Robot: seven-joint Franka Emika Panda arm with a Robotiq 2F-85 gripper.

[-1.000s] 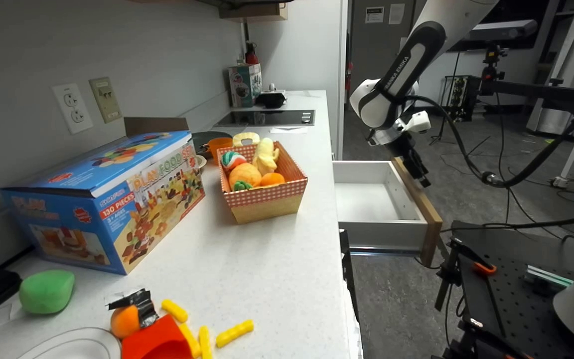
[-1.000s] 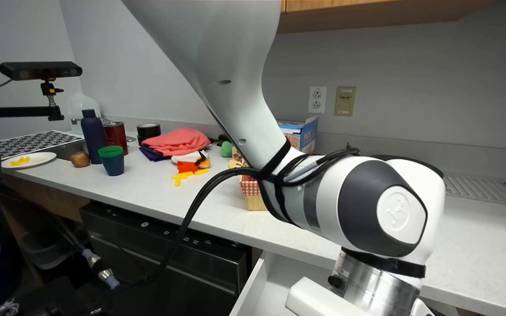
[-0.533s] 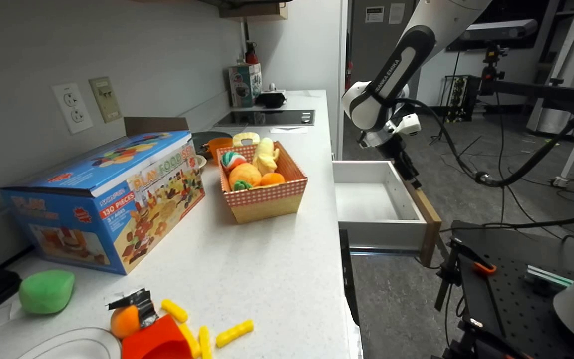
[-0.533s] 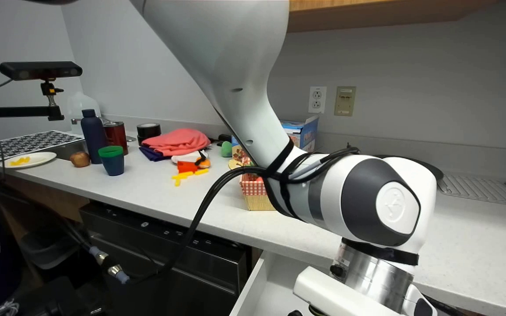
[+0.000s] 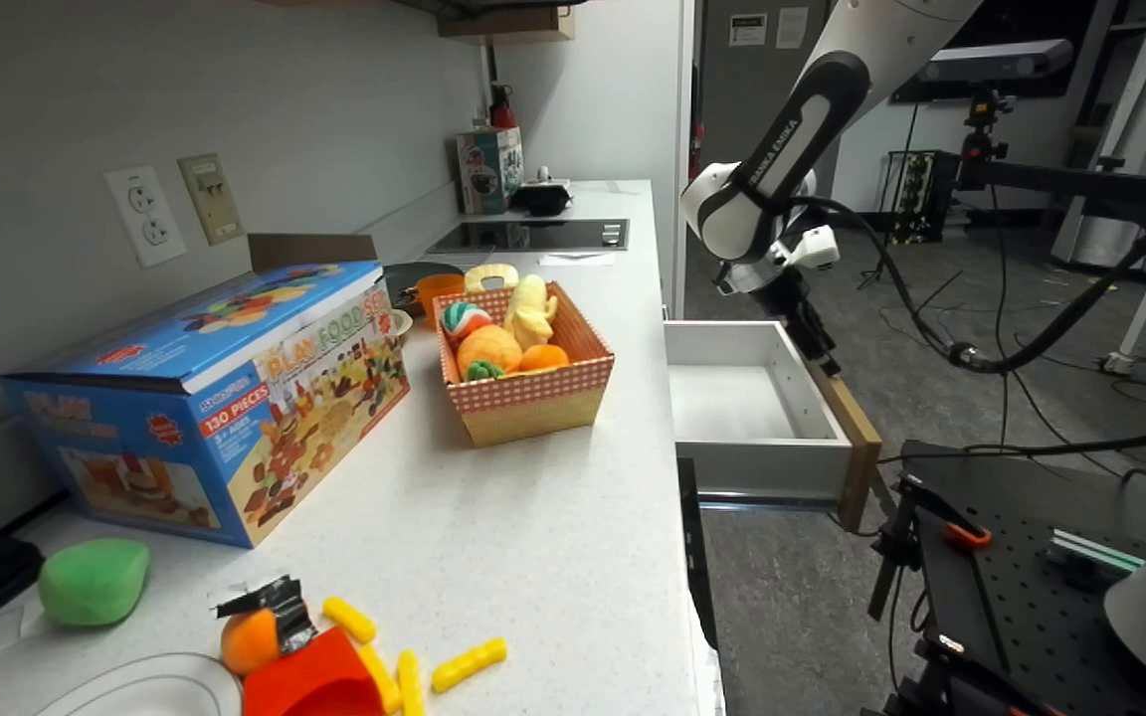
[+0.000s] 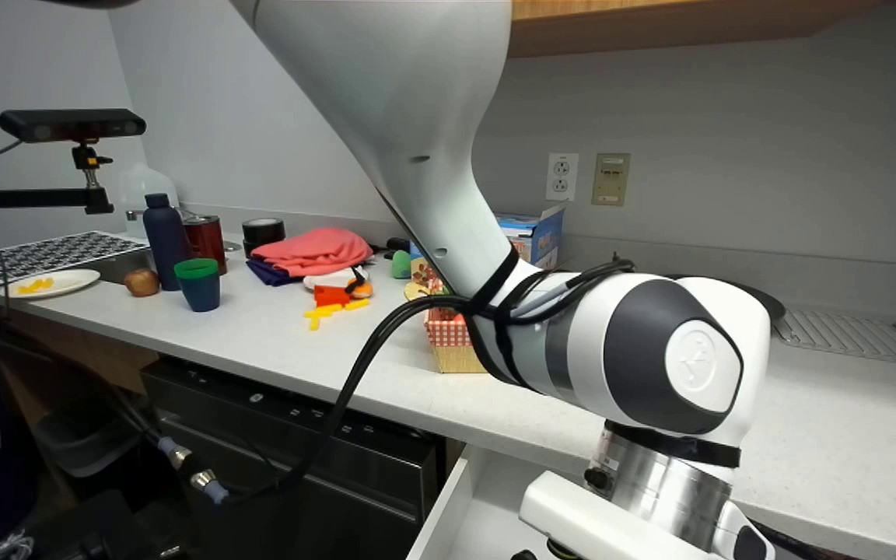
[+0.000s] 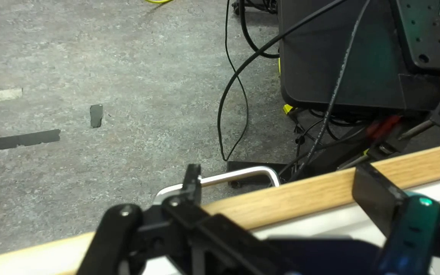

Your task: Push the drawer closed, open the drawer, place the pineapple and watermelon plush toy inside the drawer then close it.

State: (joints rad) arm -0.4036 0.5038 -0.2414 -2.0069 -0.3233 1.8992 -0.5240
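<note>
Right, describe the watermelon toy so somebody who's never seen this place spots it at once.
On the long white counter, find the basket with the red-checked rim, beside the blue box. Inside, the watermelon toy sits on the side toward the wall. It alone shows green, white and red together; the other toys are mainly yellow or orange.

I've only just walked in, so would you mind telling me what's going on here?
A robot arm reaches down to a pulled-out drawer. Its claw is spread open at the top edge of the drawer's wooden front panel; nothing looks gripped, and I can't tell whether they touch. The plush fruit sits in a checked basket on the counter, not yet in the drawer.
</note>
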